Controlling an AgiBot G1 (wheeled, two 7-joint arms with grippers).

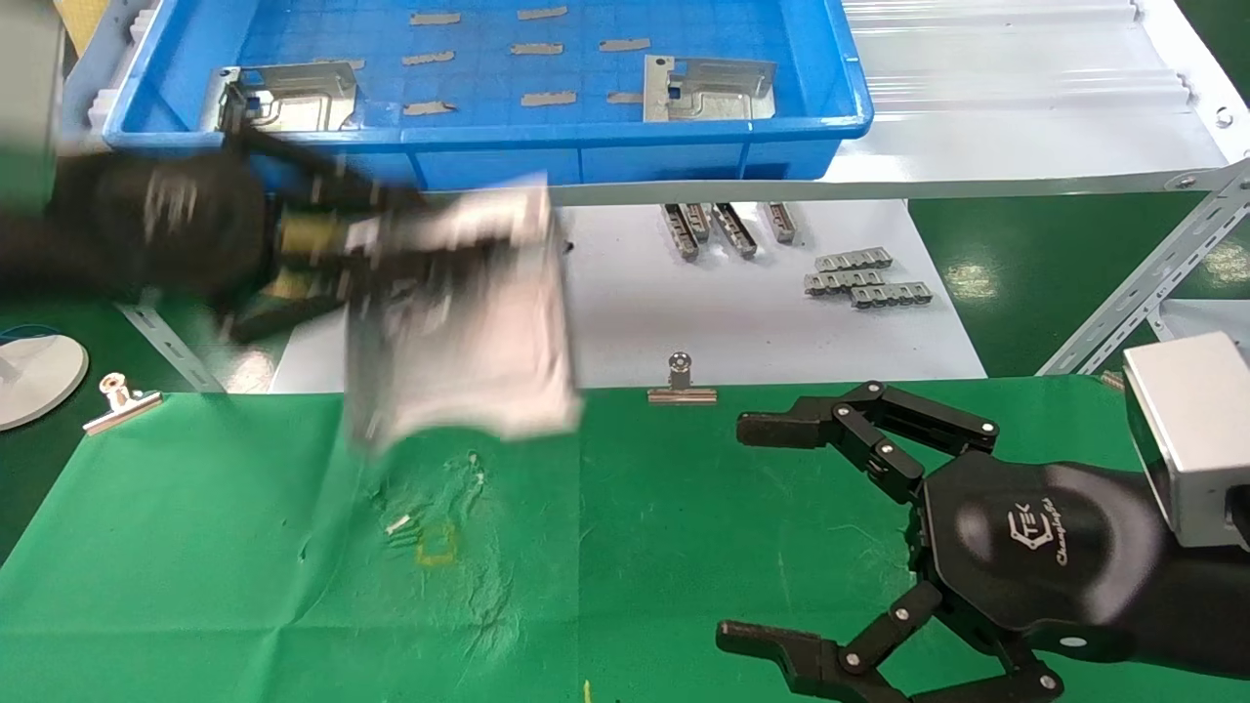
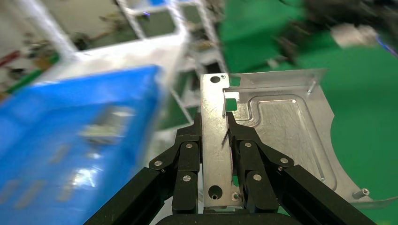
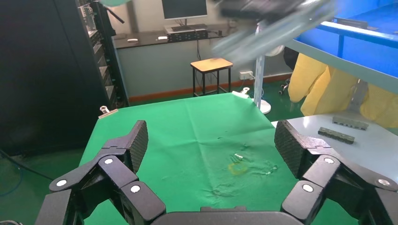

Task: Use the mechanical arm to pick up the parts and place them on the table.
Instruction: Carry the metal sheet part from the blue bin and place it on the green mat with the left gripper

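Observation:
My left gripper (image 1: 391, 244) is shut on a silver sheet-metal plate (image 1: 469, 322) and holds it in the air above the far left of the green cloth table (image 1: 684, 547), near the yellow square mark (image 1: 437, 545). In the left wrist view the fingers (image 2: 190, 154) clamp the plate's edge strip (image 2: 215, 140). Two more plates (image 1: 293, 96) (image 1: 708, 88) lie in the blue tray (image 1: 625, 146). My right gripper (image 1: 771, 532) is open and empty high over the cloth's right side; it also shows in the right wrist view (image 3: 211, 145).
Grey toothed strips (image 1: 864, 276) and small grey pieces (image 1: 728, 227) lie on the white tabletop (image 1: 762, 332) behind the cloth. Binder clips (image 1: 681, 383) (image 1: 122, 400) hold the cloth's far edge. A white round base (image 1: 34, 376) stands at the far left.

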